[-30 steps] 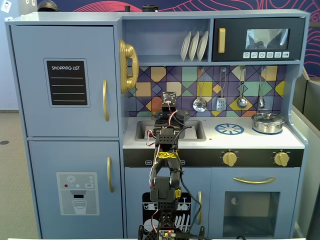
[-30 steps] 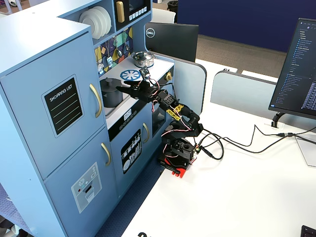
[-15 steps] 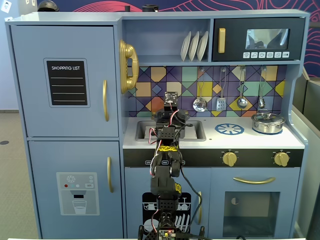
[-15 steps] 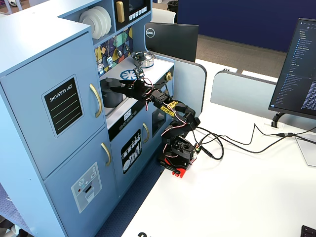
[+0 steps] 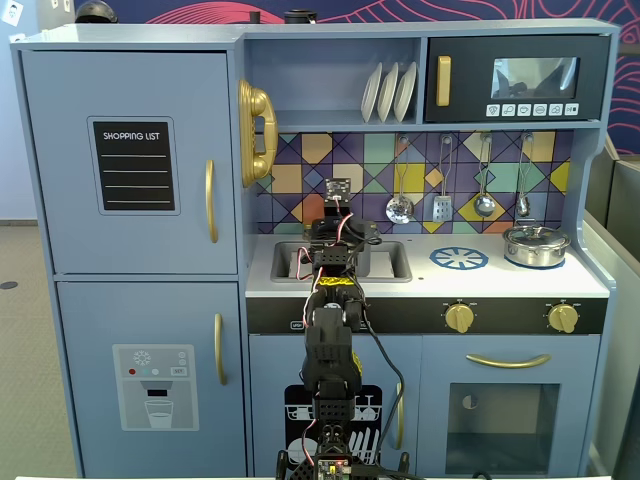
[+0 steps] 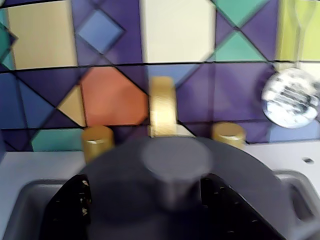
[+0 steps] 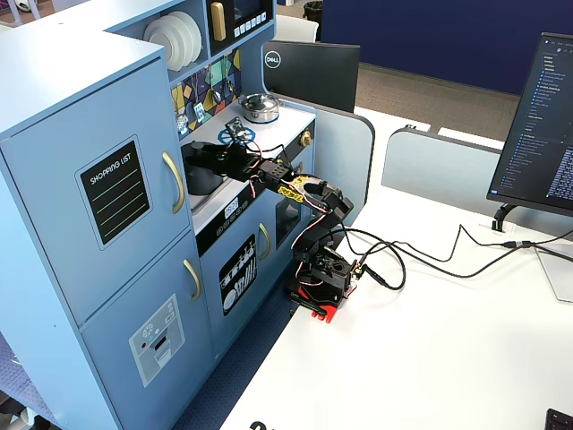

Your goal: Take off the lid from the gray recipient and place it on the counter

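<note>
Wrist view: lid (image 6: 200, 180) knob centred in lower frame, between spread fingers (image 6: 67, 210) of hand (image 6: 175, 215). Lid sat on gray recipient (image 7: 204, 170).

Gold faucet (image 6: 163, 106) and taps block 12 o'clock behind the lid (image 6: 175, 185); counter (image 5: 430, 281) toward 3 o'clock bare until silver pot (image 5: 536, 244).

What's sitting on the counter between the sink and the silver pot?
Only the printed blue burner ring lies between the sink and the silver pot on the counter, seen in a fixed view.
</note>
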